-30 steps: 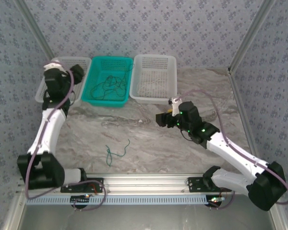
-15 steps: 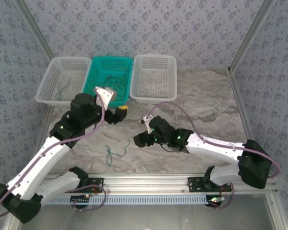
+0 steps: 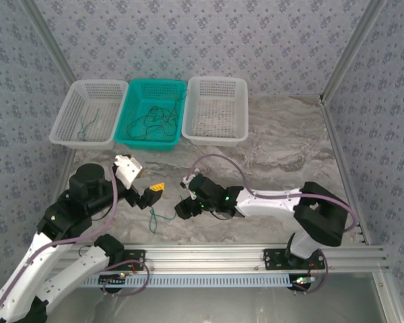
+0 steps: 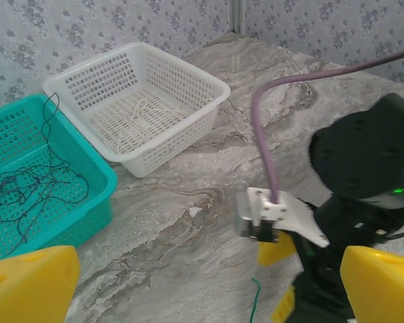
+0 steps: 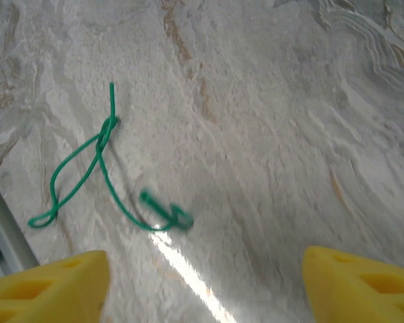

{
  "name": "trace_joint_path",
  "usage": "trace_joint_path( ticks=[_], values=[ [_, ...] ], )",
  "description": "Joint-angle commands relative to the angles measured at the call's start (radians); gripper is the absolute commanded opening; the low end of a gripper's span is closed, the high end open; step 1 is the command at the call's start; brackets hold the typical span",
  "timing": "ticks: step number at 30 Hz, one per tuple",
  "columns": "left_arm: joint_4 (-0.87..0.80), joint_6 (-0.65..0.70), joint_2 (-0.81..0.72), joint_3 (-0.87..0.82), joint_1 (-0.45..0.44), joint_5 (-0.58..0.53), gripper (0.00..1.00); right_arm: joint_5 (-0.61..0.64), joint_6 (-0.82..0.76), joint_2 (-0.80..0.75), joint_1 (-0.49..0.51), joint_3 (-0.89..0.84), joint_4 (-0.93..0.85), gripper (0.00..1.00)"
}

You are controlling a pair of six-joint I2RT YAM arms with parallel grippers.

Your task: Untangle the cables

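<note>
Both arms swung toward green cable [image 5: 107, 128] | left pincer [image 4: 207, 269] released | right pincer [image 5: 205, 259] released, empty

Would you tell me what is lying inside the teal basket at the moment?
A loose tangle of thin dark cables lies on the teal basket floor. Nothing covers it from above; how strands cross is too fine to tell.

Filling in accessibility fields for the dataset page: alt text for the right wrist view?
A thin green wire cable lies in a loose crossed loop with a trailing tail on a grey marble-patterned table, touching nothing else. The right gripper looks down on it, its yellow jaws open and empty at the bottom corners of the picture.
</note>
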Motion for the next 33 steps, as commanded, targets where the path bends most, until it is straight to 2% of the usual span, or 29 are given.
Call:
trace_joint_path(
  ticks=[1, 3, 4, 10, 16, 20, 23, 25, 29, 33],
  values=[
    [-0.010, 0.026, 0.014, -0.017, -0.007, 0.032, 0.99, -0.082, -0.005, 0.091, -0.024, 0.060, 0.151, 0.54],
    [-0.018, 0.025, 0.019, -0.009, -0.006, 0.029, 0.99, -0.103, 0.010, 0.130, -0.032, 0.074, 0.193, 0.07],
    [-0.019, 0.020, 0.019, -0.006, -0.005, 0.028, 0.99, -0.112, 0.013, 0.134, -0.036, 0.078, 0.201, 0.00],
    [0.046, -0.072, 0.029, -0.024, -0.007, 0.053, 0.99, -0.114, 0.053, -0.004, -0.089, 0.013, 0.235, 0.00],
    [0.206, -0.289, 0.099, -0.056, -0.006, -0.012, 0.99, -0.126, 0.026, -0.194, -0.171, 0.018, 0.097, 0.00],
    [0.154, -0.480, 0.206, 0.023, 0.003, -0.165, 0.99, -0.126, -0.043, -0.312, -0.202, 0.019, 0.016, 0.00],
    [0.070, -0.596, 0.304, 0.106, 0.049, -0.169, 0.99, -0.131, -0.105, -0.386, -0.206, 0.009, -0.016, 0.00],
    [0.043, -0.683, 0.356, 0.134, 0.100, -0.126, 0.99, -0.121, -0.115, -0.423, -0.212, -0.002, -0.028, 0.00],
    [0.078, -0.768, 0.429, 0.125, 0.170, 0.058, 0.99, -0.093, -0.118, -0.465, -0.220, -0.018, -0.033, 0.00],
    [0.143, -0.813, 0.486, 0.100, 0.196, 0.213, 0.87, -0.046, -0.138, -0.484, -0.224, -0.025, -0.027, 0.00]
  ],
)
